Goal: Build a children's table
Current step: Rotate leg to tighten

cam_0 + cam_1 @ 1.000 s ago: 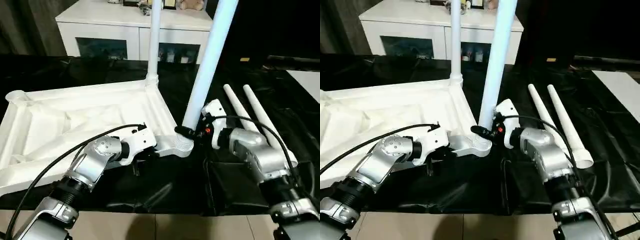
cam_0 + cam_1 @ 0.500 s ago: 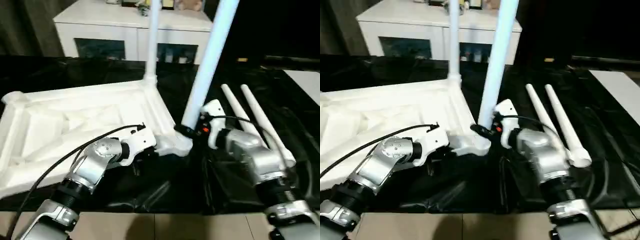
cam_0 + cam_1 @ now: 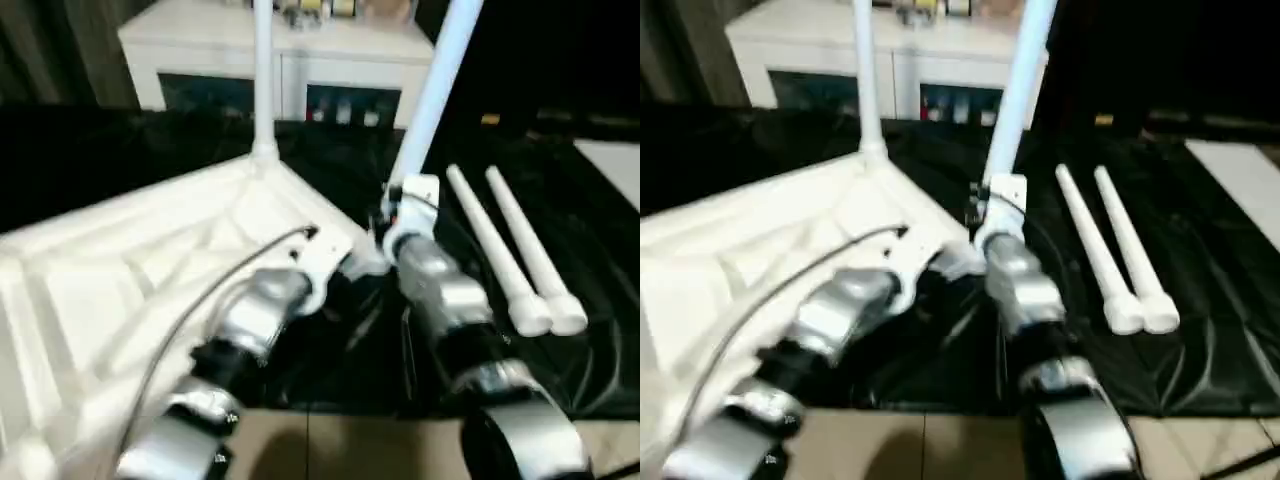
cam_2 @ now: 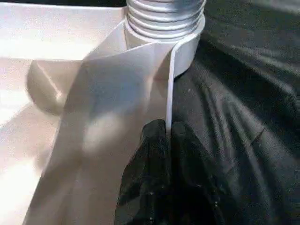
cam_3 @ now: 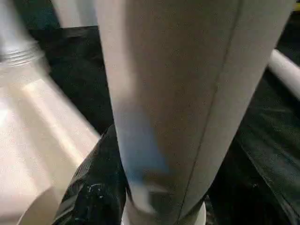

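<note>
Left hand [image 4: 166,136] pinches white plastic ribbed tabletop [image 3: 130,270] rim; right hand [image 5: 140,187] grips upright white tube leg [image 3: 432,85]; two spare legs [image 3: 505,245] at 3 o'clock.

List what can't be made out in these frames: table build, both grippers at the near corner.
- Near corner socket: eye views, the two wrists crowd in front of it; how deep the held leg sits is unreadable.
- Tops of both standing legs, held one and far leg: cut off by the top edge.
- Right gripper: wrist view, the leg hides what is behind it.
- Items on the cabinet: blurred.
- Left gripper: pinches the tabletop rim.
</note>
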Motion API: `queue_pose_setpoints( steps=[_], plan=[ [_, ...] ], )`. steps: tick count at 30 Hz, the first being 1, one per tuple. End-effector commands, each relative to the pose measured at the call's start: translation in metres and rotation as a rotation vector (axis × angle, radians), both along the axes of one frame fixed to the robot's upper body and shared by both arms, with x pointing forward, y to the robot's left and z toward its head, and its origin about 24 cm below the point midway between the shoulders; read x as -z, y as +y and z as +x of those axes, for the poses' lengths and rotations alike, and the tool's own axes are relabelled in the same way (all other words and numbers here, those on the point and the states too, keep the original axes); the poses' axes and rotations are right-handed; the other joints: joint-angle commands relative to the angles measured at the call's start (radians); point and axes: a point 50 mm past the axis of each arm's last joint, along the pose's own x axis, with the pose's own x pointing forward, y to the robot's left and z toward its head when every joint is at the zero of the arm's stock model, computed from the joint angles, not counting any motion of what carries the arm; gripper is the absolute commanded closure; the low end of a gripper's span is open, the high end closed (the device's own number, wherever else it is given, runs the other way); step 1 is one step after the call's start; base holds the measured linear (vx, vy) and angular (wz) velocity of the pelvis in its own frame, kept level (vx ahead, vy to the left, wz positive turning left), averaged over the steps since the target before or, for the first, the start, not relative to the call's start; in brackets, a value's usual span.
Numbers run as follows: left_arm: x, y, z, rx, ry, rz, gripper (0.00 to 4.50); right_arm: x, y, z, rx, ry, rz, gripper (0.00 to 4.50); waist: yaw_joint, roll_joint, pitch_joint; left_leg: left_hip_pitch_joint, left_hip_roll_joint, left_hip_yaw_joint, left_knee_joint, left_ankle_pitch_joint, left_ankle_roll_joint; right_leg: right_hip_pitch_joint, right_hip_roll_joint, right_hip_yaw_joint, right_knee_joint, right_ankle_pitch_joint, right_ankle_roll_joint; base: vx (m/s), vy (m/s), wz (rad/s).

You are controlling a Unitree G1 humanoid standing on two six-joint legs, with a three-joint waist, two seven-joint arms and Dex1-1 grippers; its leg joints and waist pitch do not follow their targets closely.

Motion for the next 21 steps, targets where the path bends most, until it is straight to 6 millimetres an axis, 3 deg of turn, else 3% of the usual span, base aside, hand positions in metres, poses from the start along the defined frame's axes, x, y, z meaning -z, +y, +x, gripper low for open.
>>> queue_pose_setpoints(
  steps=[1, 6, 12, 14, 16, 19, 21],
  plan=[
    [-0.014, 0.007, 0.01, -0.068, -0.052, -0.014, 4.5, 0.068, -0.024, -0.03, 0.116, 0.309, -0.022, 2.66, -0.009, 0.016, -0.022, 0.014, 0.054, -0.019, -0.098, -0.403, -0.052, 0.009, -0.063, 0.053, -0.105, -0.246, -0.149, 0.0, 0.0, 0.0],
    [-0.014, 0.014, 0.011, -0.07, -0.063, -0.001, 4.5, 0.067, -0.024, -0.029, 0.111, 0.304, -0.038, 2.66, -0.008, 0.014, -0.024, 0.009, 0.054, -0.02, -0.105, -0.391, -0.044, 0.014, -0.066, 0.053, -0.112, -0.25, -0.128, 0.0, 0.0, 0.0],
    [-0.015, 0.026, 0.013, -0.078, -0.092, 0.038, 4.5, 0.062, -0.021, -0.023, 0.121, 0.268, -0.032, 2.66, -0.013, 0.011, -0.023, 0.007, 0.052, -0.021, -0.106, -0.427, -0.046, 0.007, -0.069, 0.054, -0.123, -0.352, -0.104, 0.0, 0.0, 0.0],
    [-0.015, 0.028, 0.014, -0.075, -0.1, 0.039, 4.5, 0.056, -0.018, -0.019, 0.073, 0.217, -0.011, 2.66, -0.016, 0.011, -0.024, 0.007, 0.052, -0.02, -0.106, -0.417, -0.044, 0.005, -0.067, 0.053, -0.123, -0.335, -0.103, 0.0, 0.0, 0.0],
    [-0.016, 0.03, 0.014, -0.056, -0.124, 0.045, 4.5, 0.049, -0.015, -0.016, 0.03, 0.165, 0.004, 2.1, -0.018, 0.009, -0.024, 0.003, 0.053, -0.019, -0.106, -0.413, -0.035, 0.008, -0.068, 0.053, -0.123, -0.329, -0.109, 0.0, 0.0, 0.0],
    [-0.017, 0.034, 0.015, -0.005, -0.159, 0.069, 4.5, 0.036, -0.013, -0.011, -0.02, 0.086, 0.041, 1.88, -0.02, 0.009, -0.025, 0.001, 0.053, -0.016, -0.105, -0.382, -0.018, 0.01, -0.067, 0.054, -0.121, -0.3, -0.122, 0.0, 0.0, 0.0],
    [-0.02, 0.038, 0.014, 0.043, -0.179, 0.078, 4.5, 0.021, -0.015, -0.008, -0.082, 0.02, 0.059, 1.63, -0.014, 0.007, -0.034, -0.007, 0.058, -0.011, -0.099, -0.243, 0.012, 0.028, -0.068, 0.055, -0.102, -0.142, -0.161, 0.0, 0.0, 0.0]
  ],
)
